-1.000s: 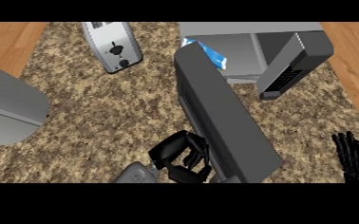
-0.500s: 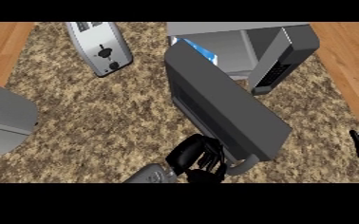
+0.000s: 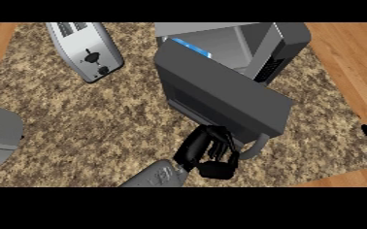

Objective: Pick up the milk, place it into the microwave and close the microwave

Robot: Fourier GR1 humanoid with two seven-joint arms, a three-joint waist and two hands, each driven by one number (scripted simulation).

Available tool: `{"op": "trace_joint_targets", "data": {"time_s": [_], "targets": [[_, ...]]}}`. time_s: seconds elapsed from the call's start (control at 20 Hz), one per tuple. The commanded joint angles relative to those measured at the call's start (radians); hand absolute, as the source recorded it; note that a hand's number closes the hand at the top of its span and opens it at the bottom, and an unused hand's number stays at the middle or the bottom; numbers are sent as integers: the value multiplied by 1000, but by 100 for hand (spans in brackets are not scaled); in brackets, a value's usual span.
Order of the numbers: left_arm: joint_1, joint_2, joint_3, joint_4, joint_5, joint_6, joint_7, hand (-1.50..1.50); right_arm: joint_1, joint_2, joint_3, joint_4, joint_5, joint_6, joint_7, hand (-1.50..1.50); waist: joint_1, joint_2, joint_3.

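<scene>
Pressing against the lower edge of the door (image 3: 222, 99), near its handle (image 3: 254, 148), one left hand (image 3: 208, 150) shows with fingers curled, gripping nothing I can make out. One milk (image 3: 192, 47) sits inside the one microwave (image 3: 283, 43), behind the half-open door. One toaster (image 3: 84, 51) lies on the counter (image 3: 93, 121).

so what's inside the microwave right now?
Inside the microwave, past the half-shut door, a blue-and-white corner of the milk shows. The door covers the rest of it and part of the cavity floor.
</scene>
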Motion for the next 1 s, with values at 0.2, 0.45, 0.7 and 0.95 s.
{"op": "trace_joint_targets", "data": {"time_s": [0.2, 0.45, 0.7, 0.95], "targets": [[-91, -7, 68, -26, 180, 99, -100, 150, -26, -46, 14, -53, -64, 54, 57, -150, -54, 20, -3], [-155, -7, 94, 21, 275, 103, -107, 150, -51, -80, 7, -82, -103, 68, 101, -150, -85, 29, -2], [-235, -7, 132, 89, 345, 112, -108, 150, -75, -111, -1, -91, -136, 77, 143, -150, -99, 38, 0], [-301, -8, 169, 154, 406, 97, -131, 150, -100, -152, -34, -91, -164, 83, 170, -150, -113, 47, 1]]}}
